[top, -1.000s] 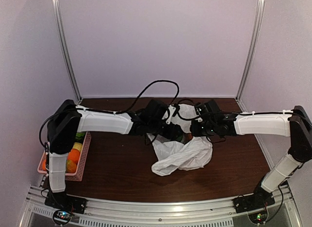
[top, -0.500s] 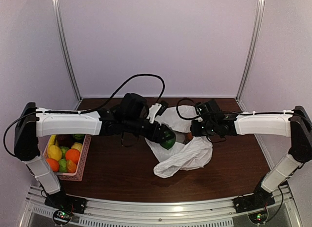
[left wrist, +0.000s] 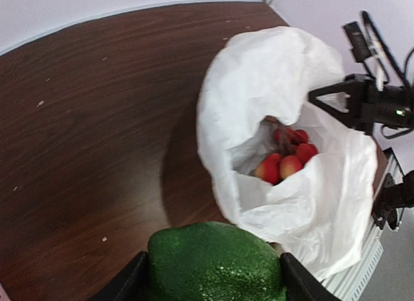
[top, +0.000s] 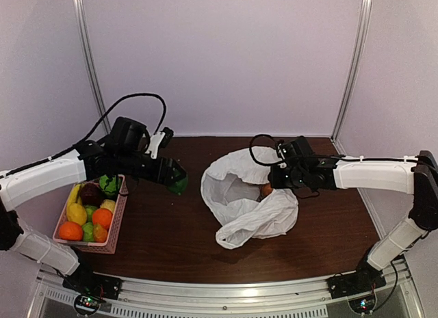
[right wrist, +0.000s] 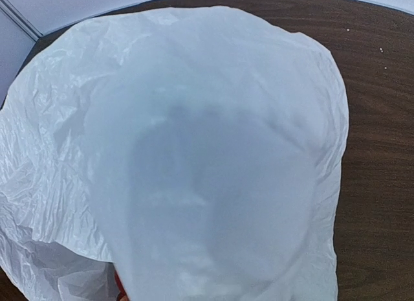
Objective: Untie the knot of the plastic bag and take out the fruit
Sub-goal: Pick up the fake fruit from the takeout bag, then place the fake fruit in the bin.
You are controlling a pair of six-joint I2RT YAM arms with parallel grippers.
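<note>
Your left gripper (top: pixel 176 184) is clenched on a bumpy green fruit (left wrist: pixel 213 262), with one black finger (left wrist: pixel 124 285) pressed to each side of it. It hangs in the air above the table (top: pixel 171 246), between the pink basket (top: pixel 116 219) and the plastic bag (top: pixel 236 195), closer to the bag and clear of both. The basket sits along the table's left edge, toward the near left corner. It holds a banana (top: pixel 74 212), two oranges (top: pixel 102 217), a dark purple fruit (top: pixel 91 193) and some green pieces. The plastic bag lies about the middle of the table, a little toward the right edge. Its mouth gapes wide toward your left arm, and a loose flap of plastic trails toward the near edge. From the left wrist camera you look straight into that mouth, where a small cluster of red fruits (left wrist: pixel 288 160) rests at the bottom against the white plastic. Your right gripper (left wrist: pixel 318 97) is at the bag's right-hand rim, on the side facing the right edge of the table. Its jaws look pinched on the thin plastic, and the rim stands lifted there. The right wrist camera shows almost nothing but crinkled white film draped close before the lens. Its own fingers are hidden behind the film, and only dark wood shows around it at the right and far sides.
</note>
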